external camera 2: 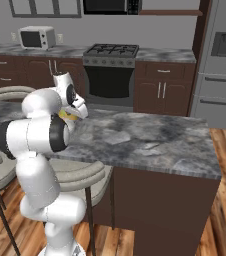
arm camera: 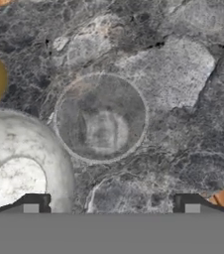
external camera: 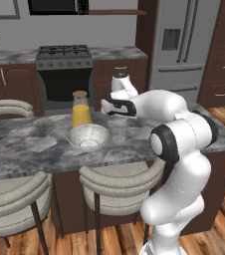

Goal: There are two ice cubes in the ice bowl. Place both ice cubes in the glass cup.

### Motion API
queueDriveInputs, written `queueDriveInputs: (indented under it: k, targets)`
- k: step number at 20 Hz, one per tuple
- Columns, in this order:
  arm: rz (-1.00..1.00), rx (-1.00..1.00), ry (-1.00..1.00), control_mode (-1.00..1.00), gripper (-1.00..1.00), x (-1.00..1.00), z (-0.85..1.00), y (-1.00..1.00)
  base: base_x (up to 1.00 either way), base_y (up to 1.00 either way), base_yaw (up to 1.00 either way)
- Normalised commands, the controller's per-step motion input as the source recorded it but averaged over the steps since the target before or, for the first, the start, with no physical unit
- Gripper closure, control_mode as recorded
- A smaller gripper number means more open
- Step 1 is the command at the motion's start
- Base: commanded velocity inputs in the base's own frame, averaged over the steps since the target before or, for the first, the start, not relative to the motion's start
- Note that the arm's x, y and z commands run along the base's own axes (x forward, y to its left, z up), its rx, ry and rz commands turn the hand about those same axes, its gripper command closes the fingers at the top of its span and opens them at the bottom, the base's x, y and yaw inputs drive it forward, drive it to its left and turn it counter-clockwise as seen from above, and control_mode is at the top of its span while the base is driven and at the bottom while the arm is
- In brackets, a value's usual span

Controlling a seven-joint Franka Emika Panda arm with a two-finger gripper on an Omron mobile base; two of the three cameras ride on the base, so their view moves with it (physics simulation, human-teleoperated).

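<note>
Above the grey marbled stone counter (arm camera: pixel 183 89), the two-finger dark-tipped gripper (arm camera: pixel 111 203) is held with its jaws spread wide and nothing between them.

Item: short clear colourless glass cup (arm camera: pixel 101 117), seen from straight overhead; a pale square shape, judged to be ice, is visible inside, though whether one cube or two cannot be told.

Item: wide shallow pale grey-white ice bowl (external camera: pixel 88 136), just beside the cup; no cube can be made out in its white bottom.

Item: lidded jar of orange liquid (external camera: pixel 80 109), behind the bowl, not required.

Handling note: release is judged complete; the hand is best lifted straight up so the cup's rim is not clipped.
</note>
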Motion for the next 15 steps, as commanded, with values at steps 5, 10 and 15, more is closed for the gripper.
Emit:
queueDriveInputs:
  k: [5, 10, 15]
  targets:
    - [0.11, -0.06, -0.21, -1.00, -1.00, -1.00, 0.18, -0.11, 0.00, 0.00, 0.00]
    - [0.11, -0.26, -0.88, -1.00, -1.00, -0.96, 0.40, 0.09, 0.00, 0.00, 0.00]
    - [-0.01, 0.02, -0.04, -1.00, -1.00, -0.02, 0.03, -0.05, 0.00, 0.00, 0.00]
